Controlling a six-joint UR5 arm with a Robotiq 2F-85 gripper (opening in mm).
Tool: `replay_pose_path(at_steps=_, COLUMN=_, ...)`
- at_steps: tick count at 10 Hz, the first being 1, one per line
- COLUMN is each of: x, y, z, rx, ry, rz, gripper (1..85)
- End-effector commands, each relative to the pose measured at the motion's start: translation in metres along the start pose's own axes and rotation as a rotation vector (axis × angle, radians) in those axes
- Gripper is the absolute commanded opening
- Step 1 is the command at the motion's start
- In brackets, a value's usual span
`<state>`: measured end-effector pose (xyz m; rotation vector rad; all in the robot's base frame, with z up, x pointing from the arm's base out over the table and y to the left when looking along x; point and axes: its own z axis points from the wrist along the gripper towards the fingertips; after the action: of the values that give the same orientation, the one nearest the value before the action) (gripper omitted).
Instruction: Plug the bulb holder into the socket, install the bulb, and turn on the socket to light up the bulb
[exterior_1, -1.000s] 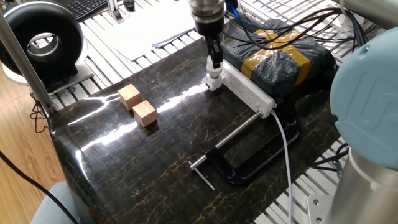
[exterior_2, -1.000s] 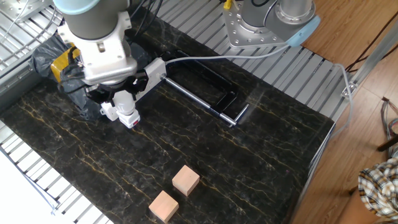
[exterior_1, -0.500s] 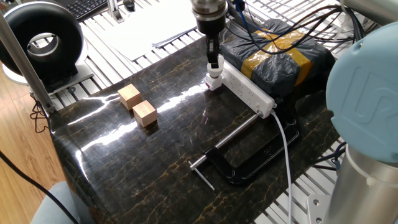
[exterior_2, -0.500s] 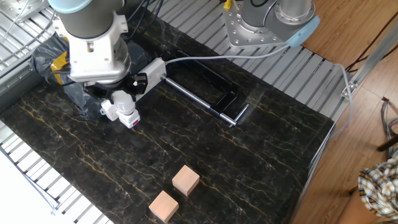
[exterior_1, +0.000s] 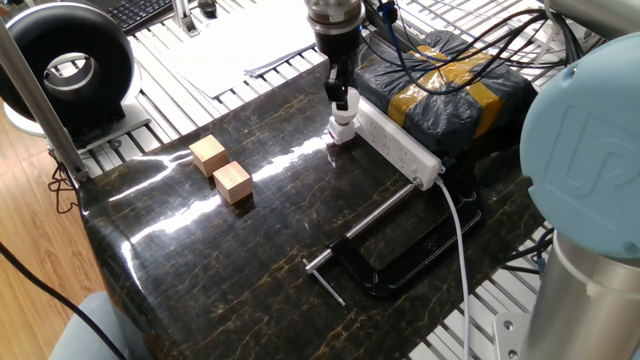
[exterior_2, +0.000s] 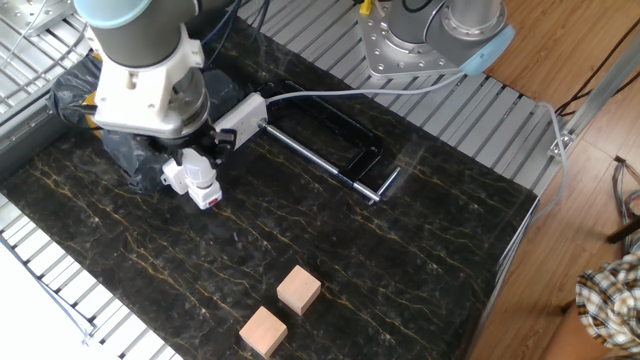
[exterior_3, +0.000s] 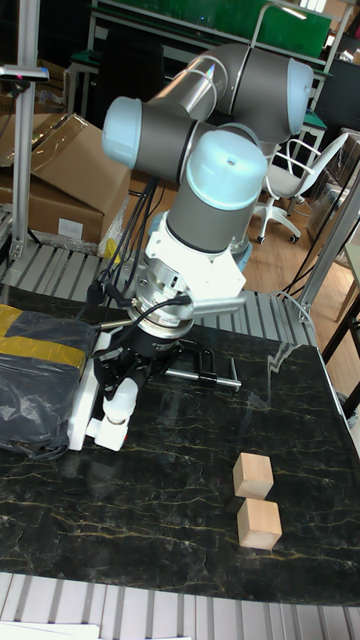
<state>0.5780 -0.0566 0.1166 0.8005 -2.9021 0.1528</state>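
Note:
The white socket (exterior_1: 400, 150) lies along the far right of the dark table, with its thick cable trailing toward the front. The bulb holder (exterior_1: 343, 130) stands plugged into the socket's far-left end; it also shows as a small white cube (exterior_2: 206, 190). The white bulb (exterior_1: 343, 102) sits upright on top of the holder. My gripper (exterior_1: 340, 95) comes straight down from above, its dark fingers closed on either side of the bulb (exterior_3: 122, 402). The bulb's top is partly hidden by the fingers.
Two tan wooden cubes (exterior_1: 208, 153) (exterior_1: 233, 182) sit left of the middle. A black clamp (exterior_1: 390, 250) with a steel bar lies at the front right. A black-wrapped bundle with yellow tape (exterior_1: 450, 90) rests behind the socket.
The wrist has turned in place above the holder, so the fingers sit at a different angle around the bulb. Bulb, holder and socket stay where they were.

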Motion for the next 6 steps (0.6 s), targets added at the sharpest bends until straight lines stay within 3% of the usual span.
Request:
replay_pose_path(at_steps=1, x=-0.0068, y=0.0061, z=-0.0024, rx=-0.013, ry=-0.008, rz=0.124, gripper=1.3)
replay_pose_path(at_steps=6, x=-0.0114, y=0.0003, z=-0.0012, rx=0.002, ry=-0.028, rz=0.228, gripper=1.3)
